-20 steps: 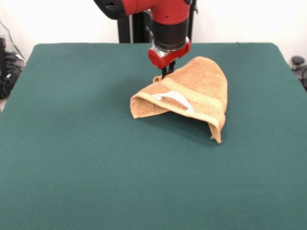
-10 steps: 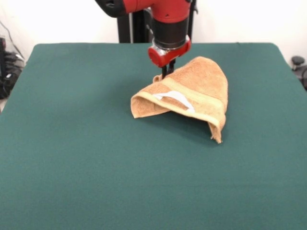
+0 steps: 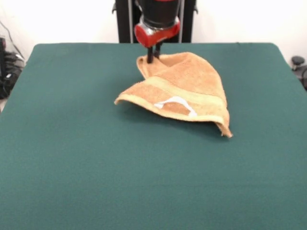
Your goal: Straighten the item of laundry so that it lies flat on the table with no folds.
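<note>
Green felt stretches wide across the desk, with a pale wall behind its far edge, and all the action sits toward the far middle. The tool comes down from the top of the front view, its red collar just above two dark prongs, and those prongs are pressed together on a far corner of the towel, pinching a small bunch of cloth that stands up around them.

From that pinch, the towel fans out toward the camera and to the picture's right. So most of the cloth lies on the near-right side of the tool, none of it behind. Its long run goes from the pinched corner down to the ragged tip at the near right, which droops onto the felt. The woven band crosses that run, and the near hem is lifted and curled, with shadow under it and the white label showing on the upper face.

My read: that raised hem means a fold is not yet out. Since the cloth trails near-right, a pull away from it, far and to the picture's left, looks like the direction that would draw it flat. Only one arm here, so no choice of hand.
</note>
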Action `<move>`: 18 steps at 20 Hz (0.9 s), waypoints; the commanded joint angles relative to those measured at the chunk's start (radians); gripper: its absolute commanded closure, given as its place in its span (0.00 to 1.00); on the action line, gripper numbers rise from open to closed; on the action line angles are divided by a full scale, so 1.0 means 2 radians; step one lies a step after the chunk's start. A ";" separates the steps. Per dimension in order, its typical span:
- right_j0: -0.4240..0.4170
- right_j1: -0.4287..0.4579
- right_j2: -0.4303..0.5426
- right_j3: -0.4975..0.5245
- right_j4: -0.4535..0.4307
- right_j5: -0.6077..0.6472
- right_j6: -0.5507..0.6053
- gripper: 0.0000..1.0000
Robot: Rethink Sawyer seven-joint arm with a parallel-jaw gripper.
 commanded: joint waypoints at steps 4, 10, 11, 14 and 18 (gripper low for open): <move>0.018 -0.055 0.004 0.032 0.016 0.089 -0.056 1.00; 0.021 -0.053 0.008 0.028 0.009 0.092 -0.051 1.00; 0.022 -0.054 0.008 0.025 0.009 0.094 -0.050 1.00; 0.029 -0.044 0.003 0.012 -0.004 0.090 -0.043 1.00; 0.037 -0.033 -0.003 -0.007 -0.028 0.078 -0.041 1.00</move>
